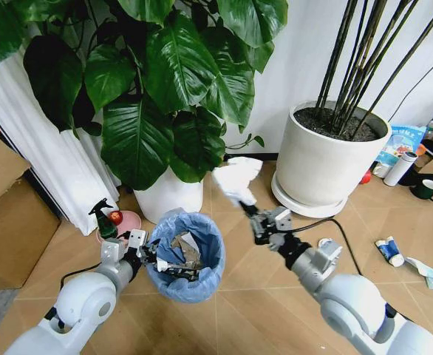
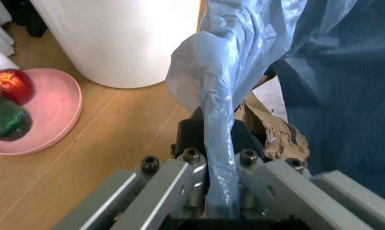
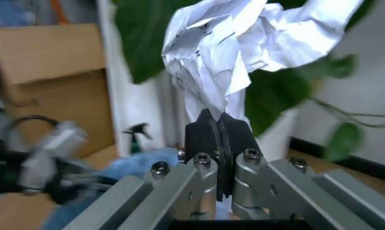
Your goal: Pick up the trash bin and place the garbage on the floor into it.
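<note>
left tool (image 1: 148, 254) clamped on the rim of the trash bin (image 1: 189, 259), its fingers (image 2: 194, 158) pinching a fold of the light-blue liner; the bin sits just beside this tool, with scraps inside. right tool (image 1: 247, 208) closed on a crumpled white paper (image 1: 236, 177), one piece of the garbage, held above and beside the bin's far rim. more garbage (image 1: 389, 251) lies on the floor (image 1: 275, 296), well apart from both tools.
</note>
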Motion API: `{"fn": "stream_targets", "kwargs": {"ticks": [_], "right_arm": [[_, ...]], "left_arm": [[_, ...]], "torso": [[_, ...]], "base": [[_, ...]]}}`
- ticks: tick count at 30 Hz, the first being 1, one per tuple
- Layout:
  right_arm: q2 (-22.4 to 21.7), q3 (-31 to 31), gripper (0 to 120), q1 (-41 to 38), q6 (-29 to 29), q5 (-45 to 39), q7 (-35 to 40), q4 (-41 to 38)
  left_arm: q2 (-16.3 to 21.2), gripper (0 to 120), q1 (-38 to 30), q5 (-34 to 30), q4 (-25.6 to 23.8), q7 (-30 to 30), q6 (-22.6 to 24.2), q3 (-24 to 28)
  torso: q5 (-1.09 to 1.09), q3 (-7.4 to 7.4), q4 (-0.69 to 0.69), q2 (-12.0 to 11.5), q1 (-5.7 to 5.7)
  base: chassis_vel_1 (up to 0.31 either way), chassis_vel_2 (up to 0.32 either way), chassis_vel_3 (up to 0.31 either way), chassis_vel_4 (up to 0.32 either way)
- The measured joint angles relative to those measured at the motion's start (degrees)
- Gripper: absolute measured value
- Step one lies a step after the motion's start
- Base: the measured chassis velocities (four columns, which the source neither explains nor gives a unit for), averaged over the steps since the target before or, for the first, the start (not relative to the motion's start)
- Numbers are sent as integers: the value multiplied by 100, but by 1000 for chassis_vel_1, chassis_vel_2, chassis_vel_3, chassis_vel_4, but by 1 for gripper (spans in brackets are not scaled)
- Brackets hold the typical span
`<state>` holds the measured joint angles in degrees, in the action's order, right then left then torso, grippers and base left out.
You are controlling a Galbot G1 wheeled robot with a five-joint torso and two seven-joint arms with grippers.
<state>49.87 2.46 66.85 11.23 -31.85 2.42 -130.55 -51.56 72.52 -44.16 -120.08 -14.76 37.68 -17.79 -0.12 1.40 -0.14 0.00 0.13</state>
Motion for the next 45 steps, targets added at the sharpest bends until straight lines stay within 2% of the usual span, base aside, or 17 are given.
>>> {"fn": "stream_targets", "kwargs": {"ticks": [3, 9, 16, 18, 19, 23, 24, 26, 28, 29, 31, 34, 35, 42, 45], "right_arm": [[5, -98, 0, -63, 10, -14, 1, 11], [-20, -968, 0, -521, 57, -134, 45, 182], [-47, -1569, 1, -827, 105, -176, 63, 378], [-15, -1657, 13, -897, 170, -157, 113, 468], [-15, -1657, 13, -897, 170, -157, 113, 468], [26, -1668, 30, -901, 170, -147, 162, 524], [26, -1668, 30, -901, 170, -147, 162, 524], [35, -1652, 40, -885, 164, -141, 172, 524], [42, -1575, 50, -840, 137, -114, 189, 525], [42, -1575, 50, -840, 137, -114, 189, 525], [70, -1445, 59, -779, 110, -86, 250, 527], [189, -971, 72, -559, 104, 23, 461, 603], [189, -971, 72, -559, 104, 23, 461, 603], [304, 488, 97, 111, -50, 322, 555, 974], [371, 942, 100, 329, -158, 451, 508, 1182]], "left_arm": [[3, 0, -10, -8, 4, -1, 2, 5], [33, 0, -99, -50, 45, -7, 16, 13], [28, 0, -134, -63, 73, -8, 18, 9], [29, 0, -134, -68, 75, -8, 20, -15], [29, 0, -134, -68, 75, -8, 20, -15], [51, 0, -129, -81, 81, -4, 22, -59], [51, 0, -129, -81, 81, -4, 22, -59], [46, 0, -122, -80, 83, -1, 22, -60], [38, 0, -113, -76, 83, 0, 22, -61], [38, 0, -113, -76, 83, 0, 22, -61], [31, 0, -100, -65, 84, 0, 22, -82], [39, 0, -74, -38, 83, 0, 17, -118], [39, 0, -74, -38, 83, 0, 17, -118], [73, 0, -42, -33, 42, 2, -23, -168], [58, 0, -9, 20, 38, 4, -38, -189]], "torso": [[0, 0, 1, 0, 0], [0, 0, 0, 0, 0], [0, 0, -1, 0, 0], [0, 0, -1, 0, 0], [0, 0, -1, 0, 0], [1, 0, -1, 0, 0], [1, 0, -1, 0, 0], [0, 0, -1, 0, 0], [0, 0, -1, 0, 0], [0, 0, -1, 0, 0], [0, 0, -1, 0, 0], [1, 0, 0, 0, 0], [1, 0, 0, 0, 0], [0, 0, -2, 0, 0], [2, 0, -2, 0, 0]], "base": [[0, 0, 0, 0], [0, 0, 0, 0], [0, 0, 0, 0], [0, 0, 0, 0], [0, 0, 0, 0], [0, 0, 0, 0], [0, 0, 0, 0], [0, 0, 0, 0], [0, 0, 0, 0], [0, 0, 0, 0], [0, 0, 0, 0], [0, 0, 0, 0], [0, 0, 0, 0], [0, 0, 0, 0], [0, 0, 0, 0]]}}
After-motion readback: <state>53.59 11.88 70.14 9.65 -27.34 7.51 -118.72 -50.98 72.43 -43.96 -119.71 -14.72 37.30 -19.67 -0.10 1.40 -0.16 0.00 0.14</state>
